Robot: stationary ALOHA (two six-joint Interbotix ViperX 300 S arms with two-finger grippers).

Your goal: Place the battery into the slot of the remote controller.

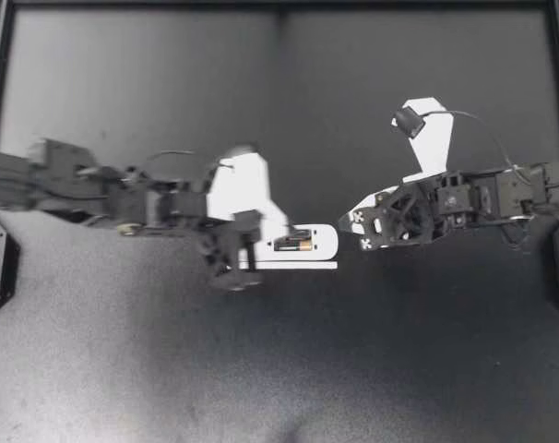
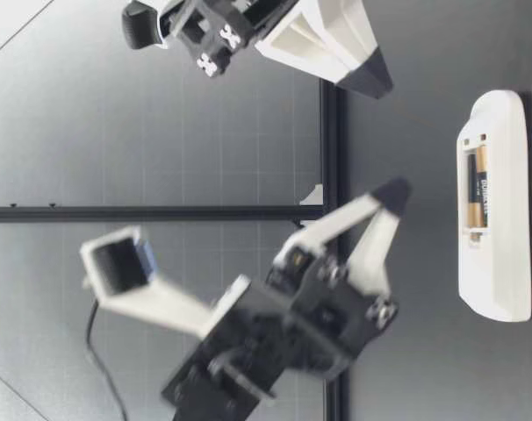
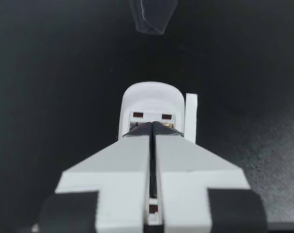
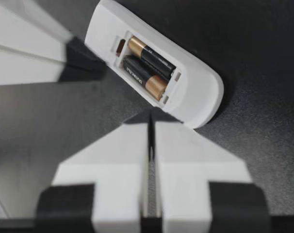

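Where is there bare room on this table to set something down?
It is crowded at the middle: the left gripper and right gripper hang by the remote, with a white strip beside it. Bare patches are the near mat, from the strip outward, and the far mat beyond both arms.

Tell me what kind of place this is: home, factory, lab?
Most likely a robot lab test bench. There is a matte black table edged by a dark metal frame, with two robot arms reaching in from both sides and a white remote laid out between them.
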